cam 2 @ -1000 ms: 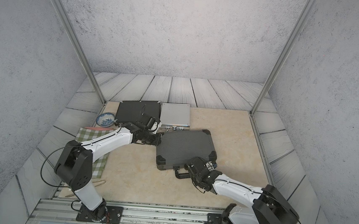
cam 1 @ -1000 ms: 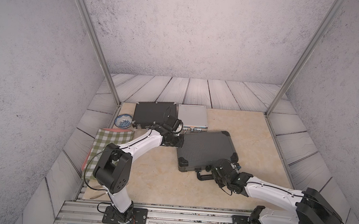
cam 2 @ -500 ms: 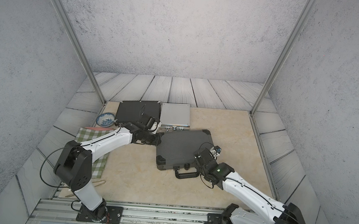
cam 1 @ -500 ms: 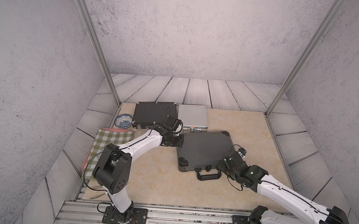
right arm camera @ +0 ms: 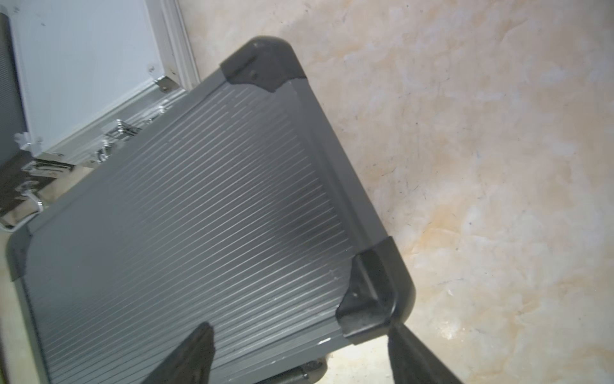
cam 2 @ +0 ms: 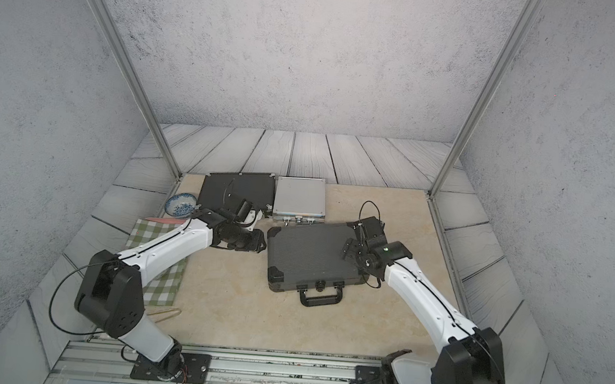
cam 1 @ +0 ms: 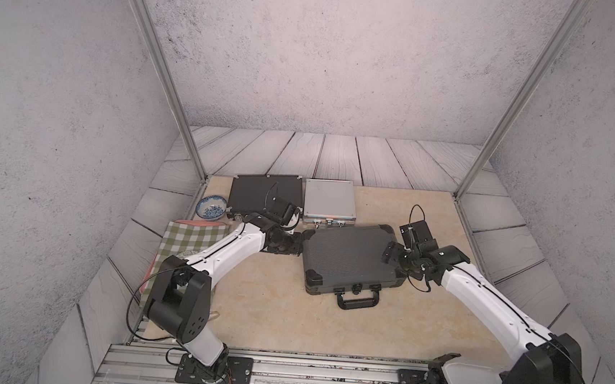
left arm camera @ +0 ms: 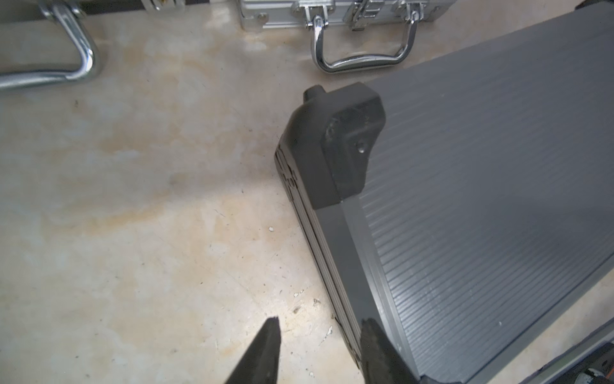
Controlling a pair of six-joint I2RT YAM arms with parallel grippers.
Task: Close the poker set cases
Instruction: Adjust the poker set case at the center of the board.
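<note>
Ribbed dark-grey case (cam 1: pixel 349 258) lies shut mid-desk (cam 1: pixel 270 310). Black case (cam 1: pixel 261 193) and silver case (cam 1: pixel 329 202) lie shut at its 11 and 12 o'clock.

Judged rigid, heavyish, smooth-edged: press the lid near the front, or take the handle (cam 1: pixel 358 302) at 6 o'clock.

Left claw (left arm camera: pixel 319 335) is part-spread at 10 o'clock, right claw (right arm camera: pixel 299 339) wide at 3. Both are empty.

Bowl (cam 1: pixel 211 207) and checked cloth (cam 1: pixel 189 240) sit around 9 o'clock, not obstructing.

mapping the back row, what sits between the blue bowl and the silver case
The black flat case lies between the blue bowl and the silver case. This shows in both top views.
</note>
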